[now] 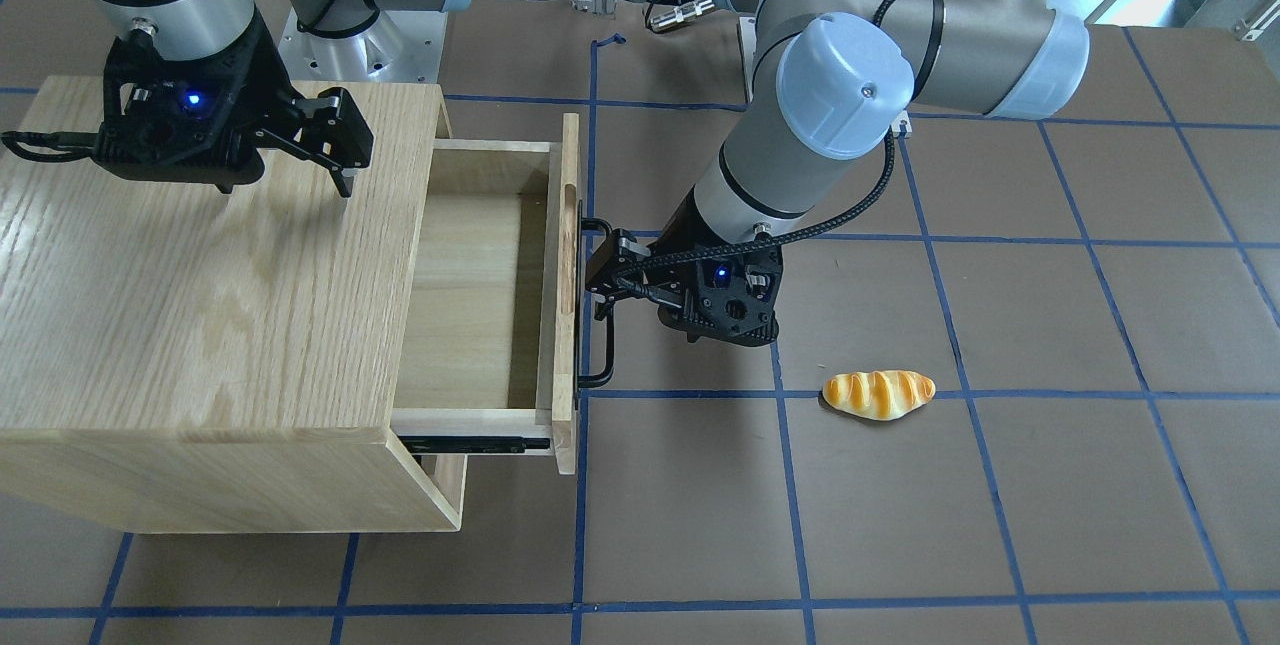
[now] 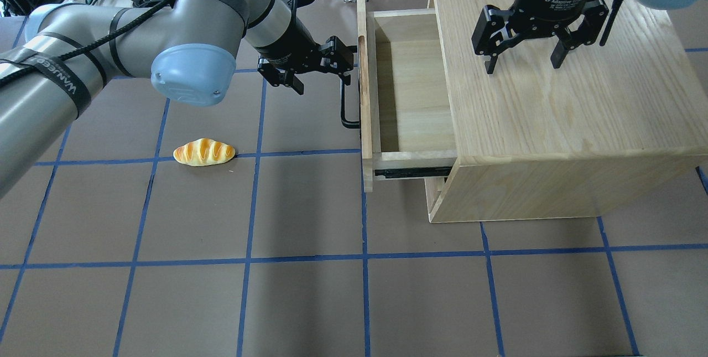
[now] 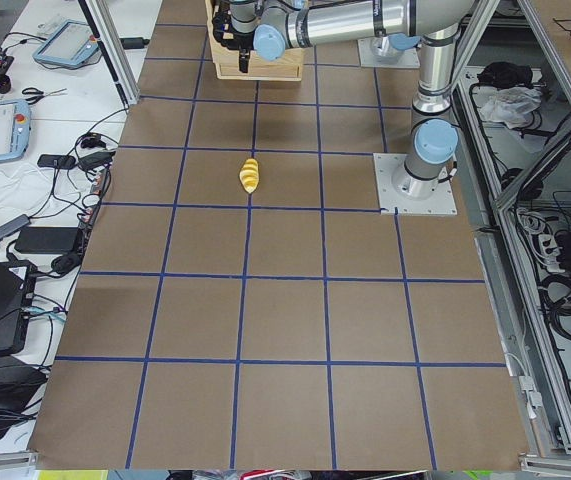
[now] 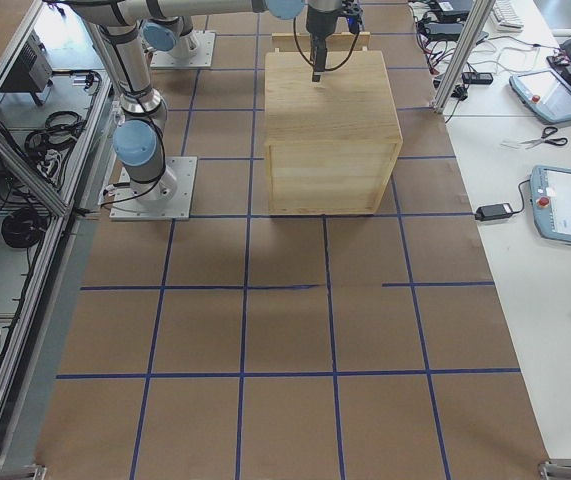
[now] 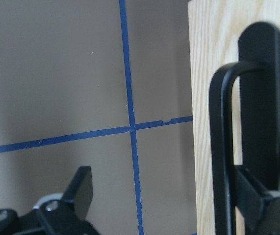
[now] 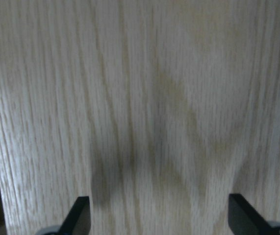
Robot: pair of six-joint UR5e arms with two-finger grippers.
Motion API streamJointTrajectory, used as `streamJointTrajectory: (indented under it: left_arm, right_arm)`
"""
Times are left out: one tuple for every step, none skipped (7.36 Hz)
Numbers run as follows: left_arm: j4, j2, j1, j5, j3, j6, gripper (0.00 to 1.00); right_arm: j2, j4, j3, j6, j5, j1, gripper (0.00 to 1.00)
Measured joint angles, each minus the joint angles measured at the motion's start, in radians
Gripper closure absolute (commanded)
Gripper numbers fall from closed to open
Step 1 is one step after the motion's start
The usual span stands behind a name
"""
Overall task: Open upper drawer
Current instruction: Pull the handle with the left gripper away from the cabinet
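The upper drawer is pulled well out of the oak cabinet, its light-wood inside empty; it also shows in the overhead view. Its black bar handle runs along the front panel. My left gripper is open at the handle's middle. In the left wrist view one finger sits between the bar and the panel, the other finger well clear over the table. My right gripper is open and empty just above the cabinet top.
A toy bread roll lies on the brown table on a blue tape line, to the open drawer's side and apart from it; it also shows in the overhead view. A black side rail shows under the drawer's near side.
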Motion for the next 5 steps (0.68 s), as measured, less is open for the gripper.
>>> streamJointTrajectory:
  left_arm:
    - [-0.010,0.004,0.008,0.000,-0.002,0.009,0.00]
    - [-0.029,0.010,0.018,0.000,-0.003,0.022,0.00]
    - [-0.053,0.019,0.033,0.000,-0.003,0.042,0.00]
    - [-0.077,0.028,0.049,0.000,-0.004,0.058,0.00]
    - [-0.102,0.036,0.067,0.000,-0.004,0.074,0.00]
  right_arm:
    - [0.000,0.000,0.000,0.000,0.000,0.000,0.00]
    - [0.000,0.000,-0.001,0.000,0.000,0.000,0.00]
    - [0.000,0.000,-0.001,0.000,0.000,-0.001,0.00]
    - [0.000,0.000,-0.001,0.000,0.000,-0.001,0.00]
    - [0.000,0.000,0.000,0.000,0.000,-0.001,0.00]
